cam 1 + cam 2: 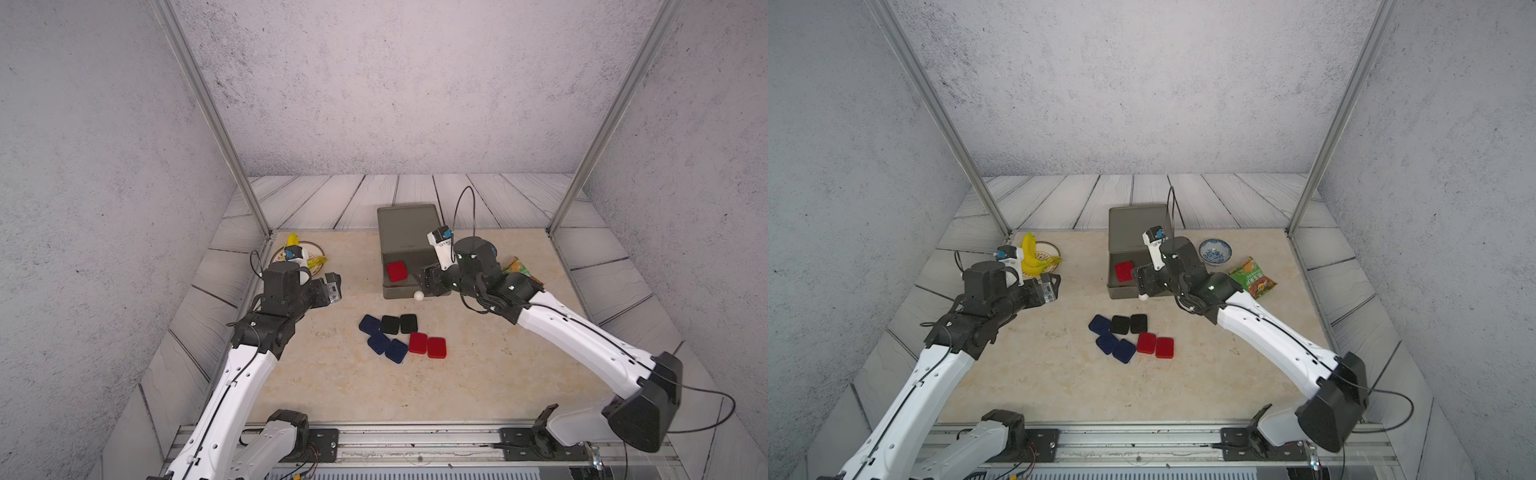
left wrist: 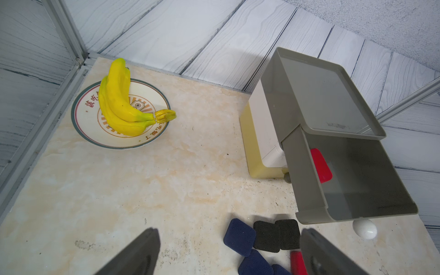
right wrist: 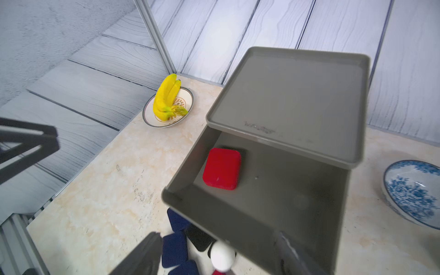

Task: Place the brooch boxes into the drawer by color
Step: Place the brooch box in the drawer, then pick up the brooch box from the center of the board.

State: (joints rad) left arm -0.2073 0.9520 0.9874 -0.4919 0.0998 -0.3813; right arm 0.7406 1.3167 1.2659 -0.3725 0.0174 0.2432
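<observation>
My right pincer (image 3: 217, 235) hangs spread and empty over the front wall of the open grey drawer (image 3: 238, 221). One red box (image 3: 222, 168) lies inside. My left pincer (image 1: 333, 286) is spread too. Seven boxes (image 1: 401, 338) sit on the surface (image 1: 332, 386). Pulling back low could snag that wall and drag the cabinet (image 2: 262, 119).

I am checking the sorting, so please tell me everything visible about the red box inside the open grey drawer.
The red box is small, flat, nearly square with rounded corners, and looks matte and velvety. It lies flat and alone on the floor of the pulled-out grey drawer, near its side wall on the robot's left. Only the drawer floor seems to touch it.
</observation>
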